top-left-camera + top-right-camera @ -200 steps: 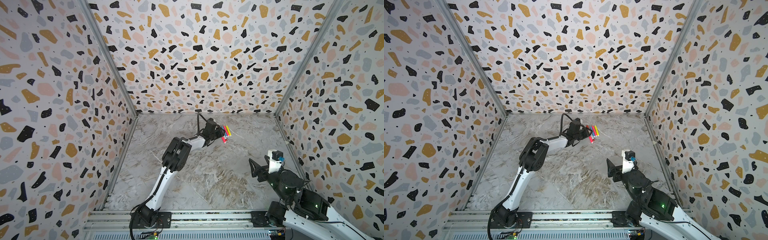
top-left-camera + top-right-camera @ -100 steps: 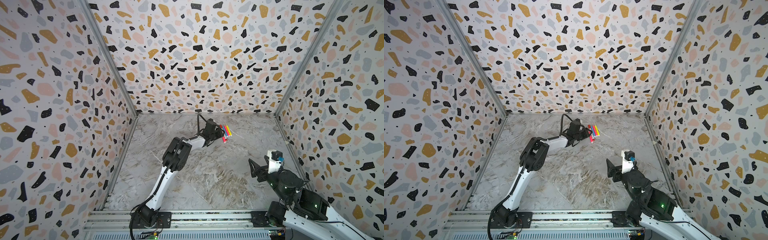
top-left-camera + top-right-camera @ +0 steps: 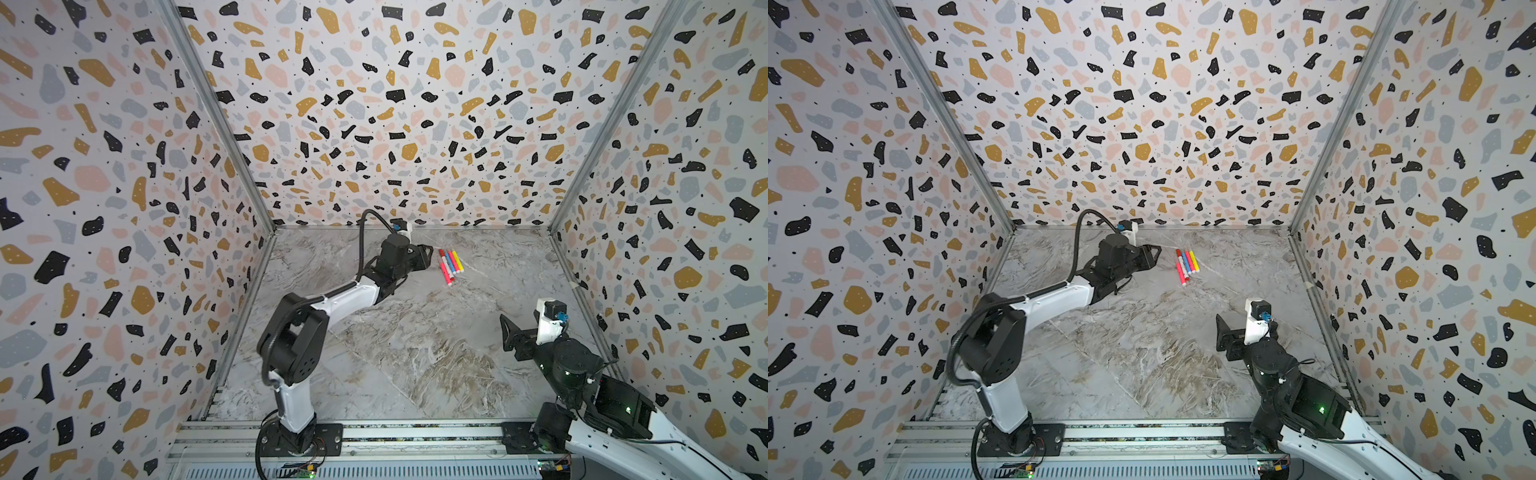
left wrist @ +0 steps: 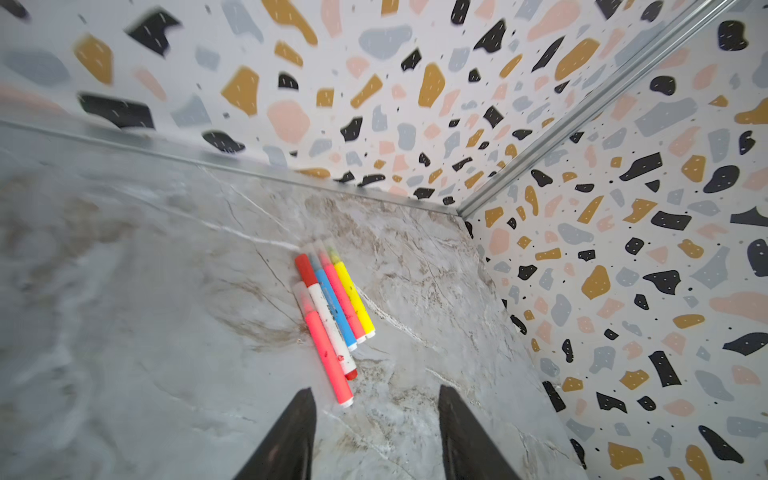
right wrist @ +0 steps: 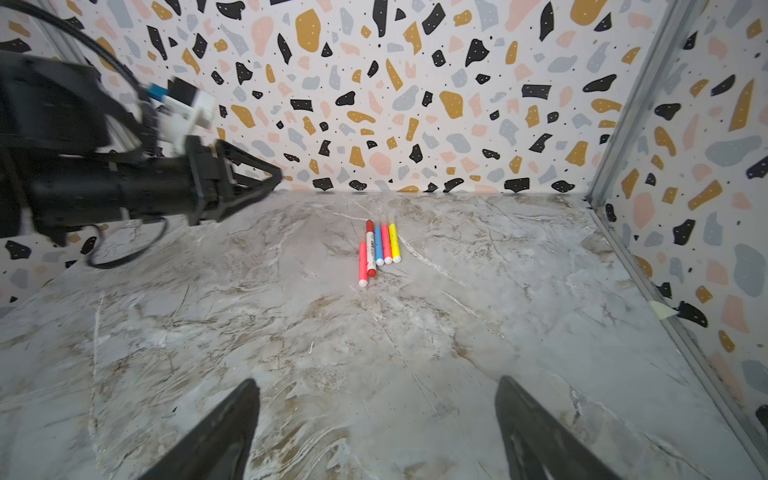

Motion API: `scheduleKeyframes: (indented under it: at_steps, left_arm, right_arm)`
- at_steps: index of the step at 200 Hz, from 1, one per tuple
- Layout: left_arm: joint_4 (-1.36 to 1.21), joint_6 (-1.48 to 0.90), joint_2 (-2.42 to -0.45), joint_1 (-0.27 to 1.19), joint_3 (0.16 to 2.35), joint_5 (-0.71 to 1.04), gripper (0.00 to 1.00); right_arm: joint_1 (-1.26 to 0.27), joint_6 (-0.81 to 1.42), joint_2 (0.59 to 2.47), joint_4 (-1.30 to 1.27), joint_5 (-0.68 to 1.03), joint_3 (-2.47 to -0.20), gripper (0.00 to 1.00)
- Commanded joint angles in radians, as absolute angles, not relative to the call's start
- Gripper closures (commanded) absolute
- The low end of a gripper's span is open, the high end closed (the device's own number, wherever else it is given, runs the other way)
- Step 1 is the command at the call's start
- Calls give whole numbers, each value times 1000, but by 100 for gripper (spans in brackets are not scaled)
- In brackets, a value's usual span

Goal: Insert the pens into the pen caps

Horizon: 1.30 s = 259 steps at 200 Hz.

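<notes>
pens [image 4: 332,320]: five lie side by side, touching, near the back of the worktop [image 3: 415,357], apparently set aside as done; each seems capped, the white one by a red cap [image 4: 306,270].
left gripper [image 4: 375,390]: jaws partly apart, empty, hovering just short of the row.
right gripper [image 5: 378,380]: wide, empty, well apart, giving room.

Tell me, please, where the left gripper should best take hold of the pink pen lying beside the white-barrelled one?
Probably its white-tipped tail end, from above, jaws across the barrel. That pink pen lies flat, close alongside the white-barrelled pen, but its tail juts past it, with bare table on both sides. The open left gripper is nearest that end.
</notes>
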State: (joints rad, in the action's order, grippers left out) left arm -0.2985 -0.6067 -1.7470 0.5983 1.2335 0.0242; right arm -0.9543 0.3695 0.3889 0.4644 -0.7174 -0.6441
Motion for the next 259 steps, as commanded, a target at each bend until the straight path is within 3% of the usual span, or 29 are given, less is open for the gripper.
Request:
scheduleKeyframes:
  at_steps: [1,55,86,140,146,160,259]
  left_arm:
    - [-274,-437,-1577,593,1108,-170,51]
    - [-228,-276,-1091,592,724,-593,50]
    - [-185,-247,-920,592,584,-781,48]
    - [-134,-284,-881,593,461,-980,28]
    - [-137,-282,-880,592,452,-989,15]
    - [-154,-279,-876,592,433,-1006,2]
    - [-379,-163,-745,592,221,-1110,0]
  right_arm:
    - [-948,350,436,464,-831,-655,6]
    - [-941,276,621,255,-904,-583,3]
    - [-937,266,710,168,-933,-564,5]
    - [-924,135,642,-31,-984,-411,3]
    - [-921,142,636,-35,-1000,-399,1]
    - [-914,156,625,-68,-1048,-364,1]
    - [-893,83,613,-238,-1206,-189,2]
